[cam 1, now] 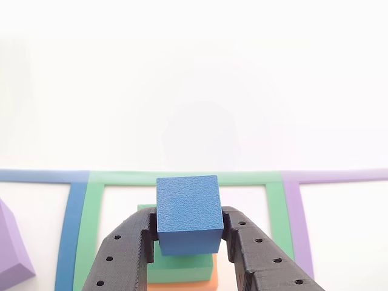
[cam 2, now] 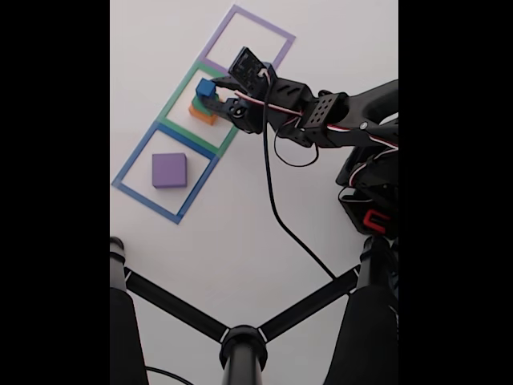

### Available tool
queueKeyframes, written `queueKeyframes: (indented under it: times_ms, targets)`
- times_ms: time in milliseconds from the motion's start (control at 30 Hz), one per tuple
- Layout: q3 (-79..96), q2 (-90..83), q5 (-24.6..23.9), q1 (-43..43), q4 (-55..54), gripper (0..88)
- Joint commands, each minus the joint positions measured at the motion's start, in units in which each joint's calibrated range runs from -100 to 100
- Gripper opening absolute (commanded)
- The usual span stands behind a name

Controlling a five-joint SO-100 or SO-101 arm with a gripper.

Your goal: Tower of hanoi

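The hand (cam 1: 188, 242) grips the blue cube (cam 1: 188, 213) above the green block (cam 1: 182, 268) and orange block (cam 1: 200, 282); the purple block (cam 2: 169, 170) sits apart; most moves remain.

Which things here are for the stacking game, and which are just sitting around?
For the game:
- blue cube, held in the pincer
- green block under it
- orange block at the bottom
- purple block, alone in the blue tape square
- green tape square
- purple tape square

Just around:
- black cable
- black stand
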Motion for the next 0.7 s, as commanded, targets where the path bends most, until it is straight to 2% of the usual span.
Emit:
queueKeyframes:
  times_ms: [0, 267, 500, 667]
  targets:
    - [-4.9, -9.5, 0.0, -0.1, 11.6, 3.9]
    - [-22.7, -22.8, 0.0, 0.4, 50.7, 3.4]
    - [-43.3, -26.7, 0.0, 0.2, 82.2, 2.9]
    - [-59.4, -26.4, 0.0, -0.9, 99.6, 2.8]
